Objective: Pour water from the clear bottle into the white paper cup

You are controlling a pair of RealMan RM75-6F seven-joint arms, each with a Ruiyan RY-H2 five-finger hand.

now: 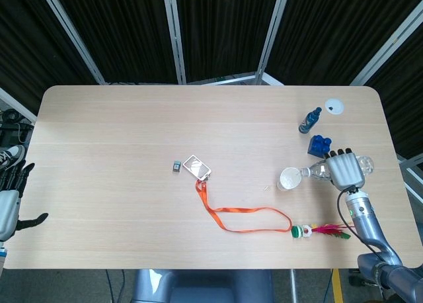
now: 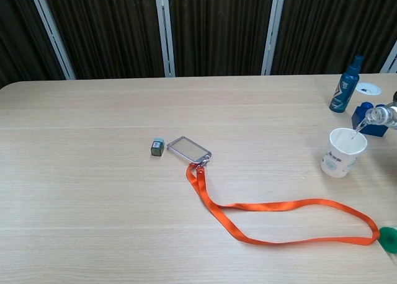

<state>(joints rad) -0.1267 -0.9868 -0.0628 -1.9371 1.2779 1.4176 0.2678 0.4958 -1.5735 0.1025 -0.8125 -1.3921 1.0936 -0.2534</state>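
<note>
Water streams from the clear bottle (image 1: 317, 172), which your right hand (image 1: 345, 170) grips with fingers wrapped around it, tilted over the white paper cup (image 2: 343, 152); your left hand (image 1: 9, 198), far from the cup, has its fingers spread.

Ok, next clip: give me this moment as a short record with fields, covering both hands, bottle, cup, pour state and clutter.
right robot hand: holds the bottle tipped toward the cup
left robot hand: at the table's left edge, open, holding nothing
bottle mouth: just above the cup rim
pour: thin stream visible in the chest view, falling into the cup
cup: upright on the table
clutter: lanyard, blue bottle, blue block
</note>
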